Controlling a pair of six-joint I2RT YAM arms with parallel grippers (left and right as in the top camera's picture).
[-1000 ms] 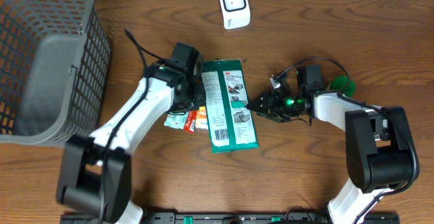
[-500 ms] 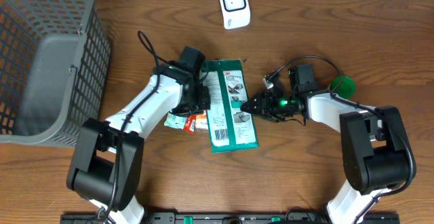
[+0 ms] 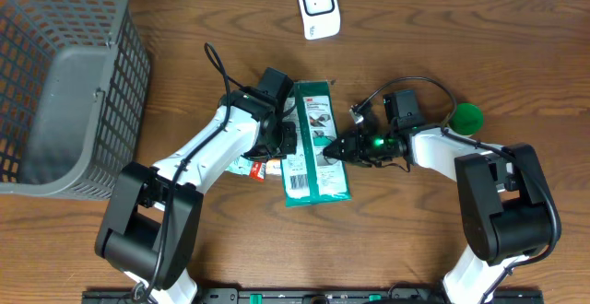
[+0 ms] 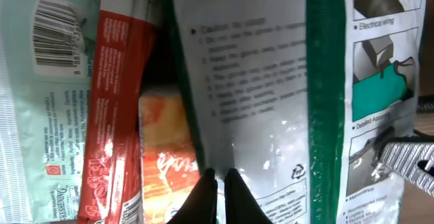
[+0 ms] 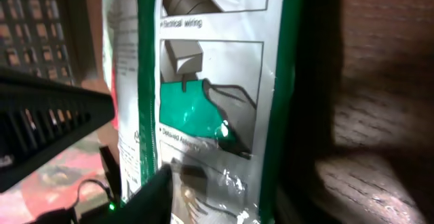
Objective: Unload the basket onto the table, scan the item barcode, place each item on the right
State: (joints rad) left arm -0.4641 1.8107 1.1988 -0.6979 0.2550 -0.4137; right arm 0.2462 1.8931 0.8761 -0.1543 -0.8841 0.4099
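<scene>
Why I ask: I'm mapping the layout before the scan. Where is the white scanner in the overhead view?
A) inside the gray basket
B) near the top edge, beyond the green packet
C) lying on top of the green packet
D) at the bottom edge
B: the white scanner sits alone near the top edge, beyond the green packet and well clear of the basket.

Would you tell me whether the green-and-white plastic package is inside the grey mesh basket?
No, the green-and-white plastic package lies on the brown wooden table, well to the right of the grey mesh basket.
</scene>
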